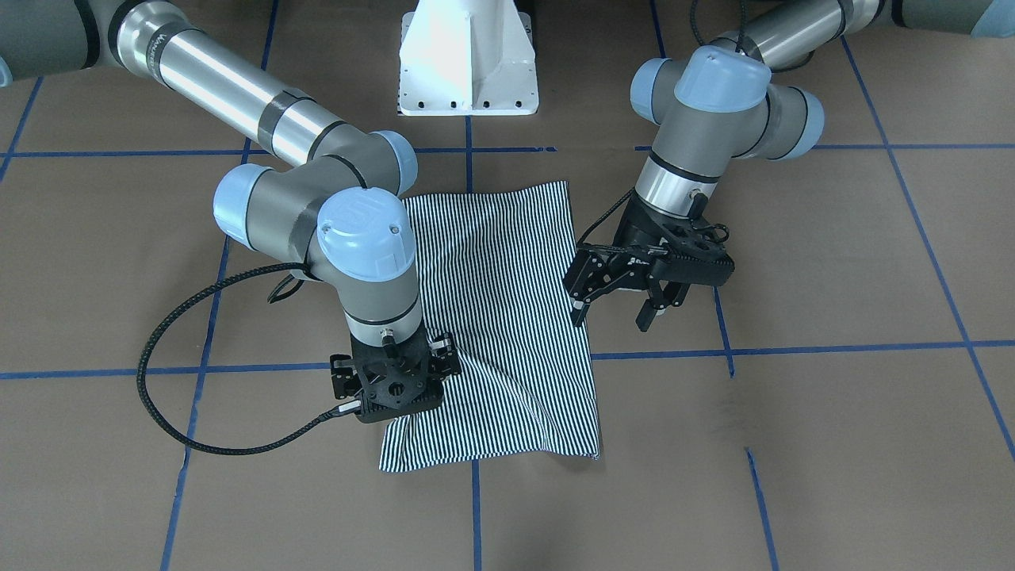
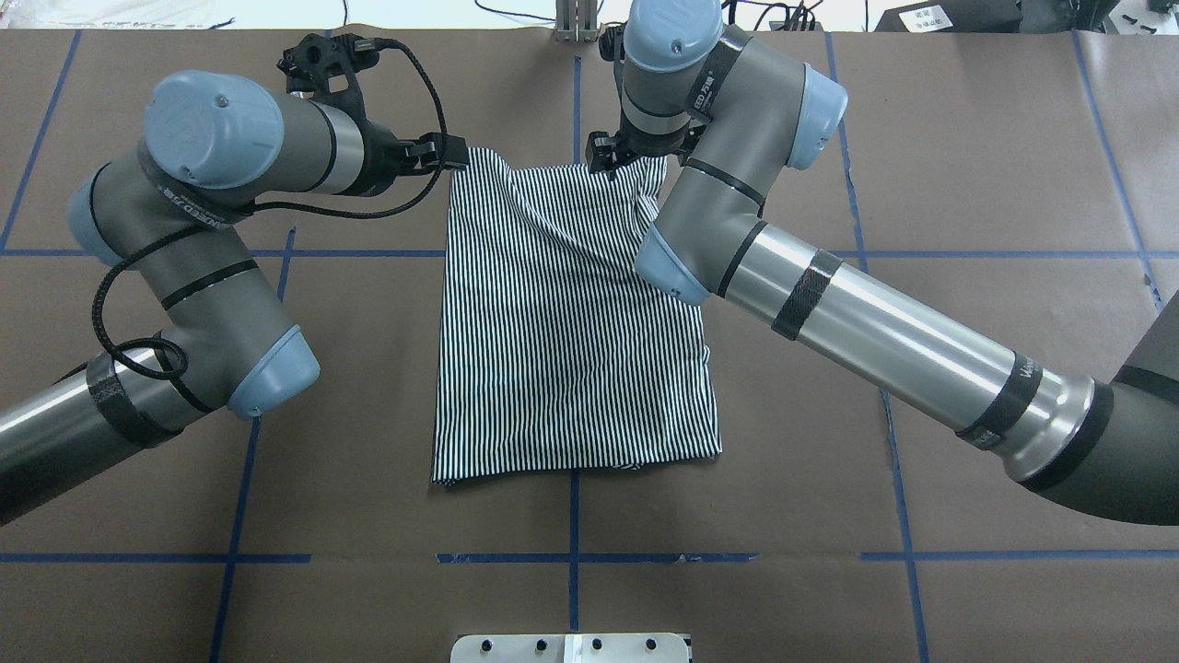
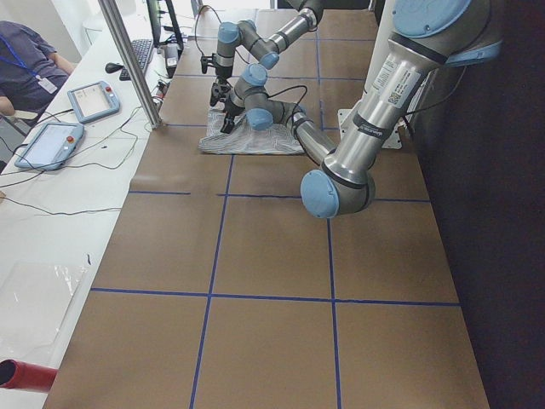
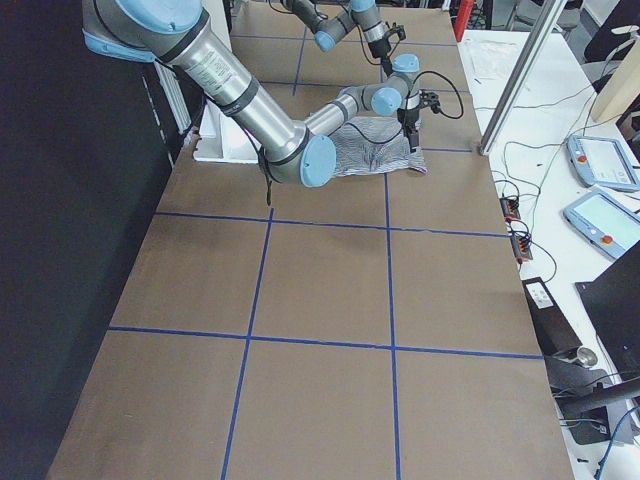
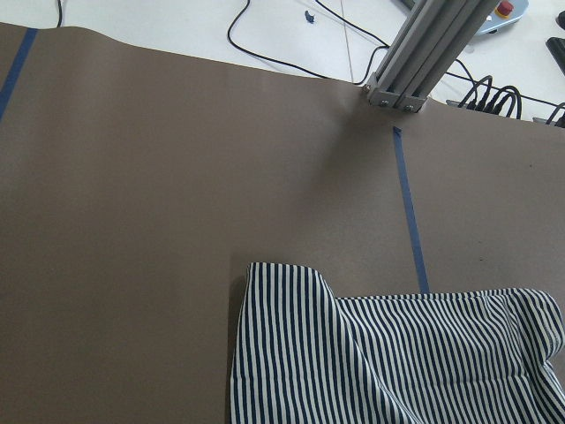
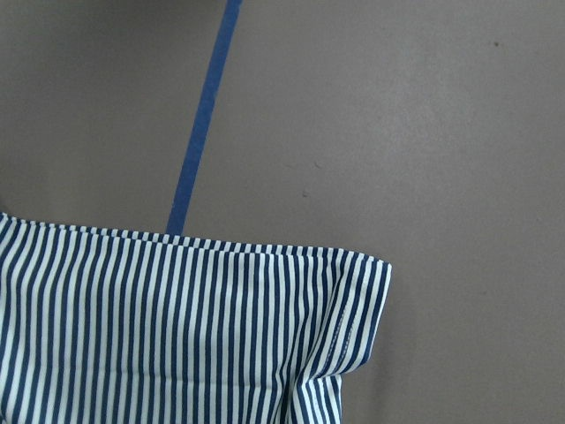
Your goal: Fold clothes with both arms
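– Which step are you on?

– Taking hold of the far edge, I think. On my left, my left hand hovers just beside the far-left corner of the polo shirt, fingers apart and holding nothing. The shirt lies flat as a striped rectangle in the middle of the worktop, with collar and sleeves out of sight. My right hand points straight down at the far-right corner. It is open and not clamped on cloth, though creases run out from it.

– And next?

– Probably lower the left onto its slightly puckered corner and the right onto its own, and pinch. Then I lift both corners evenly toward the near hem.

– Anything in the way?

– My right arm hangs over the shirt's right side, and its cable loop trails nearby. The white pedestal sits well apart.
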